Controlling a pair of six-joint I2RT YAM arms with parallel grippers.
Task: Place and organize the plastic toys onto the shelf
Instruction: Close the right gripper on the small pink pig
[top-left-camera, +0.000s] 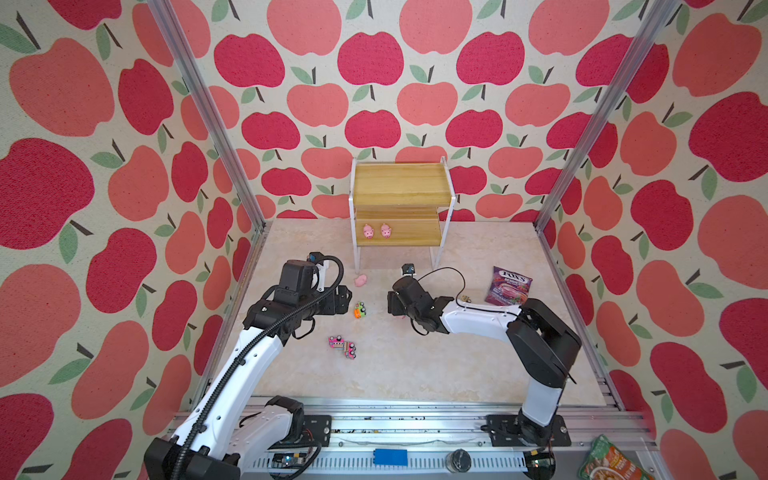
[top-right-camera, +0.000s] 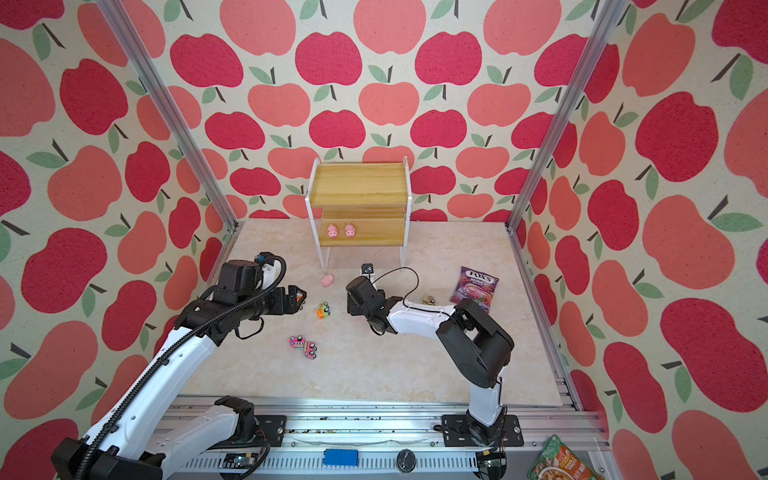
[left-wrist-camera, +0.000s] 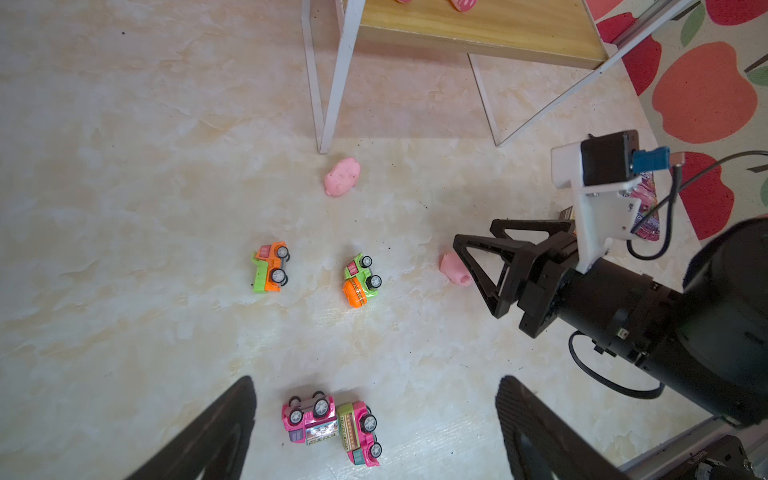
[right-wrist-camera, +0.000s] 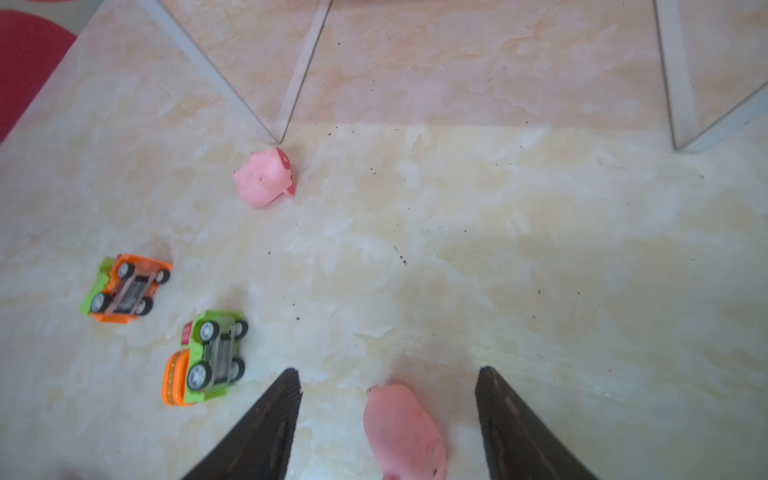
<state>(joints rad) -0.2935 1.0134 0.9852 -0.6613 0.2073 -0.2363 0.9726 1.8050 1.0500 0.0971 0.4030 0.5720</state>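
Right pincer: held open low over the surface; nothing is gripped.
Nearest pig: laid on the surface between the fingers, touched by neither.
Left pincer: spread wide and empty above two pink trucks.
Shelf: two pigs are stood side by side on the lower board.
Loose toys: a third pig is seen near the shelf leg, and two orange-green trucks mid-surface.
Step judged: pig pickup, grip not yet made.
Next move: the fingers should be shut squarely on the pig, which is then to be carried to the lower board.
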